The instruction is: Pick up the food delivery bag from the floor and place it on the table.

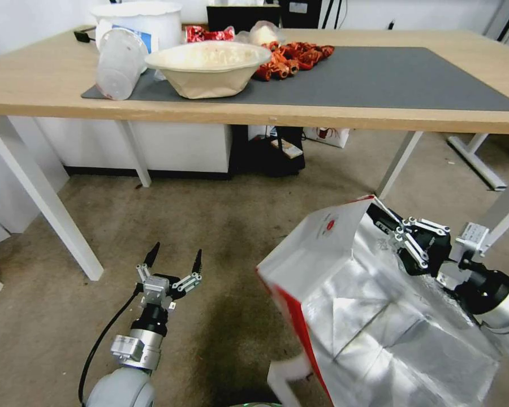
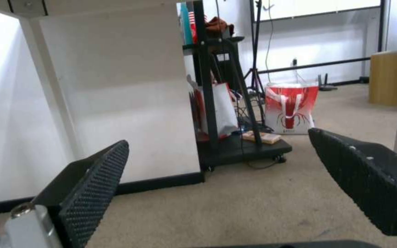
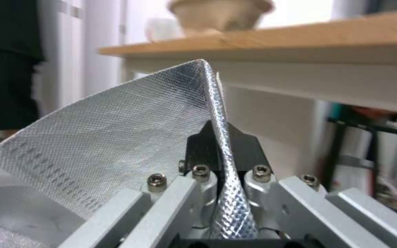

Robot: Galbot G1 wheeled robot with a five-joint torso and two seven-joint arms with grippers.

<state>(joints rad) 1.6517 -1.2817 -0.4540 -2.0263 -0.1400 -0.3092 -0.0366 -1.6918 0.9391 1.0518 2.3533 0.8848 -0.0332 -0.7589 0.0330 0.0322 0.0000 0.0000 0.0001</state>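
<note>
- Foil-lined, white and red, the food delivery bag [image 1: 373,316] occupies the lower right of the head frame, mouth open toward the camera and tilted; whether its base touches the carpet cannot be told.
- Right hand [image 1: 391,229] sits at the bag's upper rim, right of centre in the head frame. In the right wrist view its dark fingers [image 3: 198,148] are clamped on a fold of the silver wall [image 3: 115,137]. Judgement: a rim pinch is used because the strap handles are not presented for a grasp.
- Bag wall stands stiff above the clamp, which suggests the panel carries some load without collapsing.
- Left hand [image 1: 174,261] hangs low at lower left of the head frame, fingers spread wide, holding nothing, well apart from the bag. Judgement: it is idle or in reserve.
- Worktop [image 1: 435,113] runs across the upper frame, above the bag's rim. Its grey mat [image 1: 390,79] is bare toward the right.
- Paper bowl [image 1: 208,66], plastic cup [image 1: 119,63] and red wrappers [image 1: 291,57] crowd the upper left of the mat. Judgement: the bare right part is the sensible landing place.
- Risk, as judgement: a one-point pinch may let the bag swing or slip.
</note>
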